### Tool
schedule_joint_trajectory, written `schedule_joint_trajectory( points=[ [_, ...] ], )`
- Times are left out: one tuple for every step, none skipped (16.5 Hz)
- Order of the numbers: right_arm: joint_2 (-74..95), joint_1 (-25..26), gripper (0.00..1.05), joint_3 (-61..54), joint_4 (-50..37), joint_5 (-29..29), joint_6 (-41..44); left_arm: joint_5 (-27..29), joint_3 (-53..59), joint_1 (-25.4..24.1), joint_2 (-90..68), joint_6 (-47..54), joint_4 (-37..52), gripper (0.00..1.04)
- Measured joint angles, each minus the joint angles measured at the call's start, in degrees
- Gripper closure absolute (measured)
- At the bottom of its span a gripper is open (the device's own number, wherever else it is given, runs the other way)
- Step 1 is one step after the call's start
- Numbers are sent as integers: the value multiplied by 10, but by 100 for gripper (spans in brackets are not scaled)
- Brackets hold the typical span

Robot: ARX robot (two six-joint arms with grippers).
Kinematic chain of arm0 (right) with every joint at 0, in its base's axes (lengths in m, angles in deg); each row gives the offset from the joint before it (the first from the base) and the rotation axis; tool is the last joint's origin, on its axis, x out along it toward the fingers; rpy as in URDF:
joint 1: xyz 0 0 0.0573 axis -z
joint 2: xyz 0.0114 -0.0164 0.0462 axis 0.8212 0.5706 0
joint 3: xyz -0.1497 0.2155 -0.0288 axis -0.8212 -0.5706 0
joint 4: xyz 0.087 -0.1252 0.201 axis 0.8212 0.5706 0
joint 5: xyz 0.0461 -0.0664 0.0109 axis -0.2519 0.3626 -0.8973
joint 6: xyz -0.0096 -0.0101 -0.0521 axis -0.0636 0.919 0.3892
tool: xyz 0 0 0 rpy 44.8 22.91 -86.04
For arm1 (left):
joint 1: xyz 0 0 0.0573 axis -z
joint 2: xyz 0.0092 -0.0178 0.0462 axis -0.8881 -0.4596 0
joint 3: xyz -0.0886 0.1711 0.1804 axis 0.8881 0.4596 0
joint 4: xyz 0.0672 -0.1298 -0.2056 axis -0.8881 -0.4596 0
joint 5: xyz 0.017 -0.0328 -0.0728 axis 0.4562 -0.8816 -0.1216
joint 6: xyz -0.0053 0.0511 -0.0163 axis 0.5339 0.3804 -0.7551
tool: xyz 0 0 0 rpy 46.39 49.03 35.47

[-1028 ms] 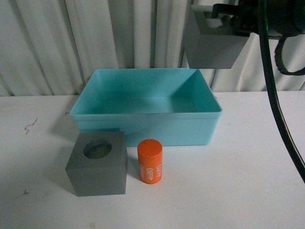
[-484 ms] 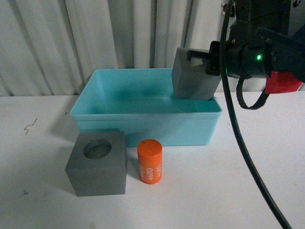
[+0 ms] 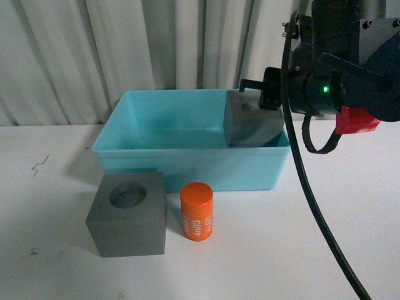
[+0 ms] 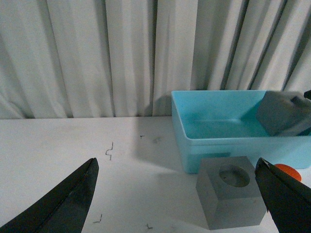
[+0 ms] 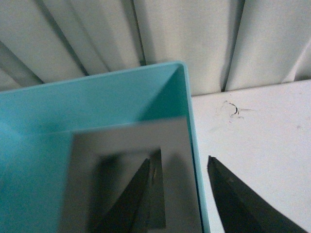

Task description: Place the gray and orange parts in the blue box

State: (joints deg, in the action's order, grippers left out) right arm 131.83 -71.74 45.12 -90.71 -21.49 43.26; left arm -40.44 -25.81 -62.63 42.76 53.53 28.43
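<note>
Right tool [image 5: 179, 160] is partly open and opening around one wall of the square-recess cube [image 3: 250, 125]: one finger sits inside the recess and the other runs down the outside of that wall. The cube is tilted at the right end of the box [image 3: 187, 165]. The cube's top edge stands above the rim, and its lower part is hidden behind the front wall. In the right wrist view the wall between the fingers lies just beside the box's side wall, near a far corner. A small green light glows on the arm behind the tool, with a red part below it.

Left tool [image 4: 176, 165] is spread wide and holds nothing. It hangs over the counter [image 3: 312, 237], well apart from every part.

Two gray cubes, one orange cylinder, one box and two tools are in view. Both cubes are matte gray with flat faces. The round-recess cube [image 3: 128, 215] stands upright on the counter in front of the box's left half, recess facing up. Just beside it, to its right and not touching, the cylinder [image 3: 197, 210] stands on end. It is smaller than the cube and carries white lettering, with the digits 4680, running along its side. The box is light turquoise, rimmed, and much wider than either cube. A pale pleated curtain [image 3: 125, 44] hangs behind it.
</note>
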Motion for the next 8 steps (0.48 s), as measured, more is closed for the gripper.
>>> schedule_joint_trajectory(
  points=[
    [0,0,60,0,-7,0,0,0,0,0,0,0,0,7],
    [0,0,50,0,-12,5,0,0,0,0,0,0,0,7],
    [-1,0,43,-2,-14,7,0,0,0,0,0,0,0,7],
    [-5,0,36,-9,-24,14,0,0,0,0,0,0,0,7],
    [-17,1,27,-23,-32,16,-3,0,0,0,0,0,0,7],
    [-43,5,16,-45,-41,24,-4,0,0,0,0,0,0,7],
    [-106,17,4,-85,-50,28,-15,0,0,0,0,0,0,7],
    [-182,32,8,-132,-56,28,-26,0,0,0,0,0,0,7]
  ],
)
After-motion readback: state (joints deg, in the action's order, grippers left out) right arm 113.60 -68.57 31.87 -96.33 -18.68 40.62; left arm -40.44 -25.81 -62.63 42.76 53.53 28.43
